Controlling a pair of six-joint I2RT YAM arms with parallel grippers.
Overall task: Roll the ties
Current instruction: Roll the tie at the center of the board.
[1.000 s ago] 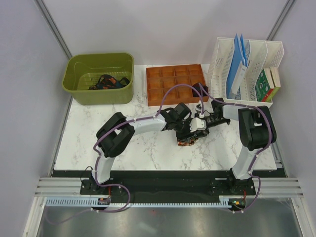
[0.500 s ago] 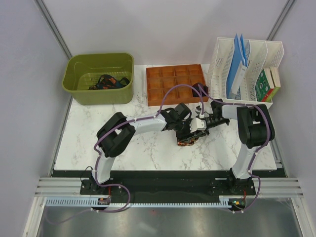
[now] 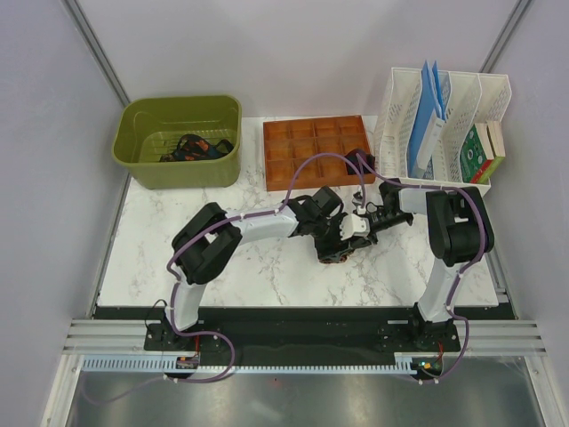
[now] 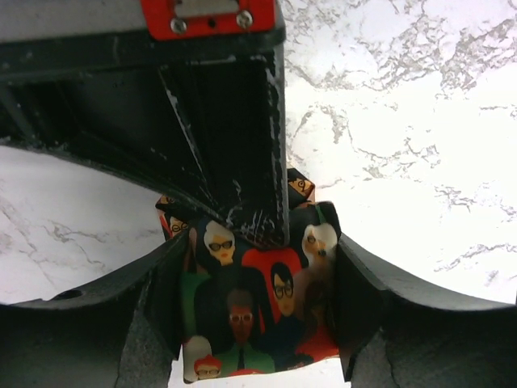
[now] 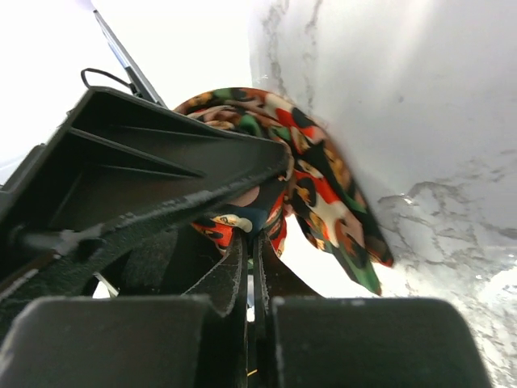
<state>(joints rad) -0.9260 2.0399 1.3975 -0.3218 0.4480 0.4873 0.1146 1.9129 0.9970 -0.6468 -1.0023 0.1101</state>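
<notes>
The marble table [image 3: 155, 263] carries a green bin [image 3: 178, 169] at the far left with darker ties [image 3: 191, 147] heaped inside. A white file rack [image 3: 400, 116] stands at the far right, and an orange compartment tray [image 3: 283, 147] sits between them. The left arm [image 3: 258, 227] and right arm [image 3: 453, 231] meet at mid-table. There the patterned tie [image 4: 242, 307] (cartoon faces in red, green and orange on black) lies as a loose roll on the marble.

The left gripper [image 4: 254, 275] straddles that roll with its jaws wide, the fabric filling the gap and touching both pads [image 4: 355, 291]. Whether they press it or merely fence it in, I cannot tell. The right gripper [image 5: 252, 234] has its fingers [image 5: 226, 283] pressed flat together, tips buried in the roll's core and apparently nipping a fold there.

The step looks like tightening the roll. Done well, the pinched core turns as a spindle while the left jaws only guide the outer wraps. They should be loose enough for cloth to slip, yet close enough that the coil doesn't splay sideways.

From above, the two grippers cover nearly all of the roll. The tie's free tail and the number of turns wound can't be made out, and the right wrist view loses much of the fabric behind the left gripper's finger.
</notes>
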